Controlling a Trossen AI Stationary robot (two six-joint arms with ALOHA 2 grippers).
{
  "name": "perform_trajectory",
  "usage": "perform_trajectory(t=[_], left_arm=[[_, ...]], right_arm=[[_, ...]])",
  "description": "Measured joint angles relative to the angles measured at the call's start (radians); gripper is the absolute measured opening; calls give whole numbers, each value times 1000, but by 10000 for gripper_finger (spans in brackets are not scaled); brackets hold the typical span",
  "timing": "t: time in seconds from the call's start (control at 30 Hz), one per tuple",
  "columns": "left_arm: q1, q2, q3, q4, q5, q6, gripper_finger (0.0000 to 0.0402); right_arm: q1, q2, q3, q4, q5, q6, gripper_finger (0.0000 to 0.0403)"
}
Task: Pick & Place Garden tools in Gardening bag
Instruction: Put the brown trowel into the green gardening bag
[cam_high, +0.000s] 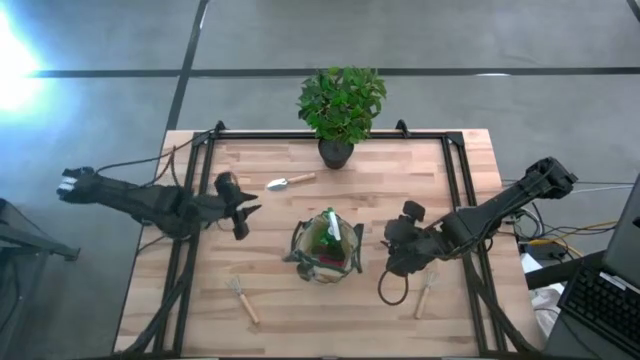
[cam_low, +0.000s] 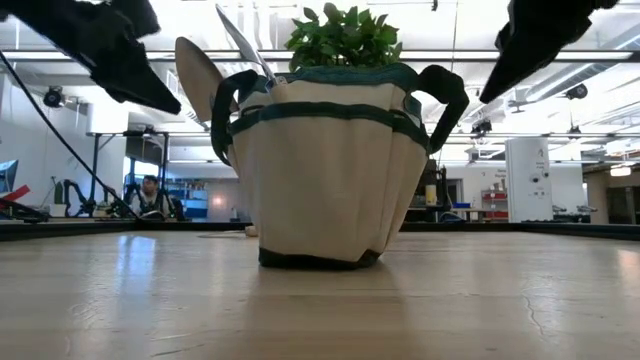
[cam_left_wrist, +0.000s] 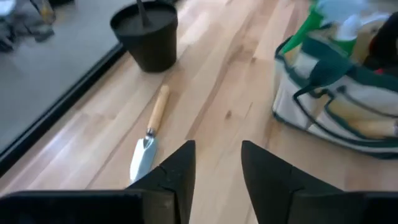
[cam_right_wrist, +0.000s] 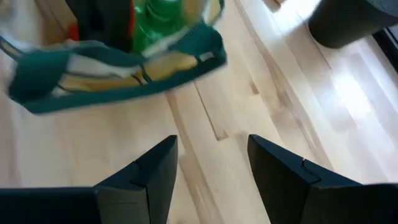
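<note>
The cream and green gardening bag (cam_high: 327, 250) stands upright on its base at the table's middle. In it are a green spray bottle (cam_right_wrist: 155, 18) and a red-and-black tool (cam_high: 322, 262). Silver tool heads (cam_low: 200, 80) stick up from its left side. A trowel (cam_high: 290, 181) lies flat on the table beyond the bag; it also shows in the left wrist view (cam_left_wrist: 152, 134). A hand fork (cam_high: 243, 298) lies near left, and another wooden-handled tool (cam_high: 425, 292) near right. My left gripper (cam_high: 250, 210) is open and empty, left of the bag. My right gripper (cam_high: 392, 240) is open and empty, right of the bag.
A leafy potted plant (cam_high: 340, 105) in a dark pot (cam_left_wrist: 146, 34) stands at the far edge's middle. Black frame rails (cam_high: 190, 230) run along the table's left and right sides. A black cable loop (cam_high: 390, 290) lies by the right arm.
</note>
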Motion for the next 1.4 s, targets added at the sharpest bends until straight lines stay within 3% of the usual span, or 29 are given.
perform_trajectory(t=[0.3, 0.53, 0.9, 1.1, 1.4], left_arm=[[305, 166, 131, -91, 245, 217, 129], [465, 352, 219, -93, 391, 378, 130], [575, 649, 342, -113, 436, 512, 136], [593, 766, 416, -111, 579, 576, 151], [653, 898, 536, -115, 585, 620, 165]], right_arm=[[0, 0, -9, -74, 23, 57, 187], [0, 0, -24, -82, 26, 70, 187], [0, 0, -79, -111, 17, 166, 187], [0, 0, -83, -116, 6, 172, 187], [-1, -3, -83, -131, 14, 162, 187]])
